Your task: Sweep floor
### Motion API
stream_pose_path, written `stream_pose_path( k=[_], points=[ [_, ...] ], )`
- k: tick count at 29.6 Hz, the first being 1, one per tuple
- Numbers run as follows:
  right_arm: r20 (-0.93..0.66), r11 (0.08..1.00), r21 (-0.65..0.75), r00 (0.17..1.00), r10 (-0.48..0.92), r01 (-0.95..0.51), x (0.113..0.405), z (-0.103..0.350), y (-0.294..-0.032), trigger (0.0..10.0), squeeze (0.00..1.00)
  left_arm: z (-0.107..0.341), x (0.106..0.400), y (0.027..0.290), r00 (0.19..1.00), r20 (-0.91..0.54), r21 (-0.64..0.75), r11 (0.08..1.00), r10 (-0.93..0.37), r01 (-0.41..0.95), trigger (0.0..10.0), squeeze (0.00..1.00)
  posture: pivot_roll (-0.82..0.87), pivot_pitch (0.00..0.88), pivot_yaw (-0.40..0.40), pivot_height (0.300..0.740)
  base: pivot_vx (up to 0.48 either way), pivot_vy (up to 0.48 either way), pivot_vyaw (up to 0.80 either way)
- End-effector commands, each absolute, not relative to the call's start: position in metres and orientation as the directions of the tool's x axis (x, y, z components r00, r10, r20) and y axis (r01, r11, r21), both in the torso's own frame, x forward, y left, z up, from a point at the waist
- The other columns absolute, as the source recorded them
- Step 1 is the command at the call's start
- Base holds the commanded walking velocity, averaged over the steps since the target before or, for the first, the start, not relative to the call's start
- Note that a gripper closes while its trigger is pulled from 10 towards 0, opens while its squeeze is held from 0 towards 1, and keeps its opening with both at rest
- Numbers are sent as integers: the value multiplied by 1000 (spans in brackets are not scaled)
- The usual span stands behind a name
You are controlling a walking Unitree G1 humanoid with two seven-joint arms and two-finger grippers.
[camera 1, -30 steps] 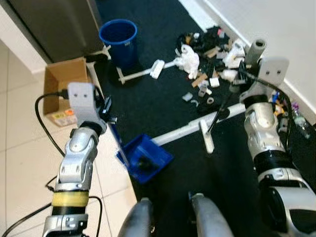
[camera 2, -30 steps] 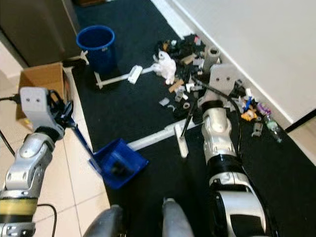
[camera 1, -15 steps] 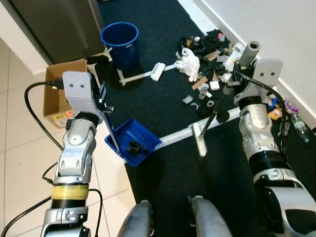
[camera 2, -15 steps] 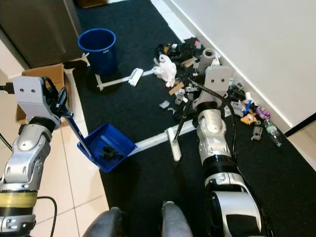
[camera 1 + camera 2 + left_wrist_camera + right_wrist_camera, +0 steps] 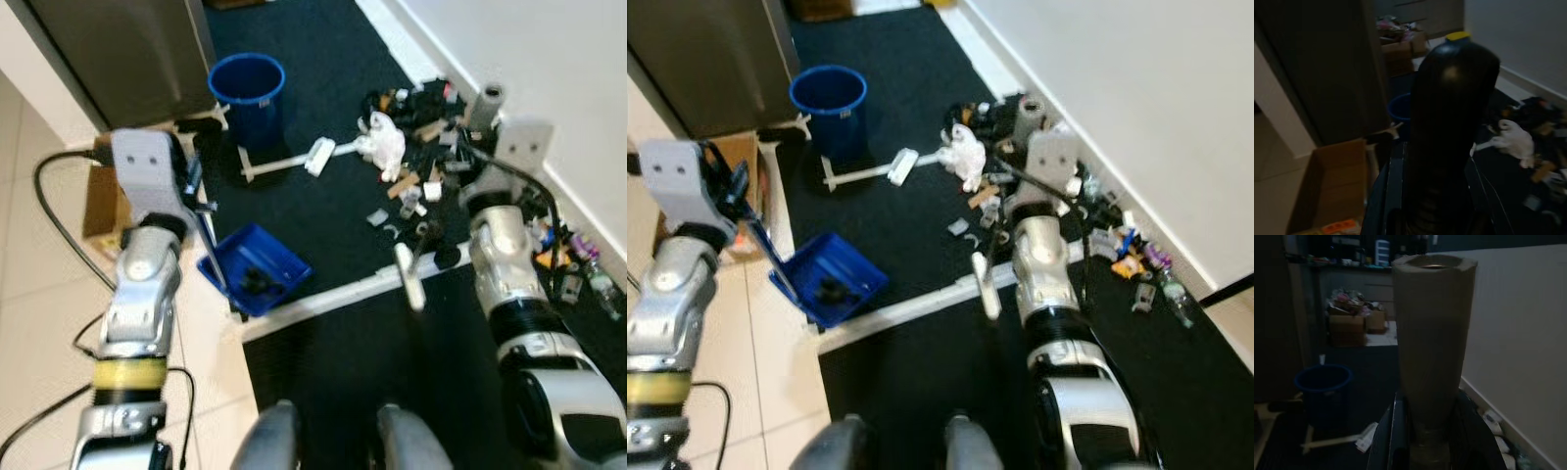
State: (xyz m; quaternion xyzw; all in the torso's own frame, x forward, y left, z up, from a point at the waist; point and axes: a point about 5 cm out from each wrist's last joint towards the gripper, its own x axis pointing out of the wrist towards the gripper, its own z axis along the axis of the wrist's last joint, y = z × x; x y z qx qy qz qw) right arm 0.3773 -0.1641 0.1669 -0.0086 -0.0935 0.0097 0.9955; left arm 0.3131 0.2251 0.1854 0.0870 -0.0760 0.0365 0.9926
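Gripping dustpan (image 5: 253, 280) handle, left jaws (image 5: 193, 182) closed; right jaws (image 5: 477, 132) clamp broom (image 5: 415, 262) handle.

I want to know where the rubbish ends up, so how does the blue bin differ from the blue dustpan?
The bin is a tall round bucket standing on the black carpet; the dustpan is a shallow, flat, square tray. The bin stands free by the dark cabinet; the dustpan hangs on a long handle held at the left hand. The dustpan holds some dark bits; the bin's contents cannot be made out. Both are blue.
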Motion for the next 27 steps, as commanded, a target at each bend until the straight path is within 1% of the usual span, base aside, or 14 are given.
stream_pose_path(
  k=[1,27],
  points=[
    [217,1000,-11,976,-8,11,377,171,-172,10000,0,191,313,221,981,190,191,979,33,-70,10000,0,27,121,6,740,334,0,0],
    [214,1000,-12,977,-21,25,376,170,-175,10000,0,197,314,224,978,206,200,977,28,-70,10000,0,32,131,6,740,320,0,0]
  ],
)
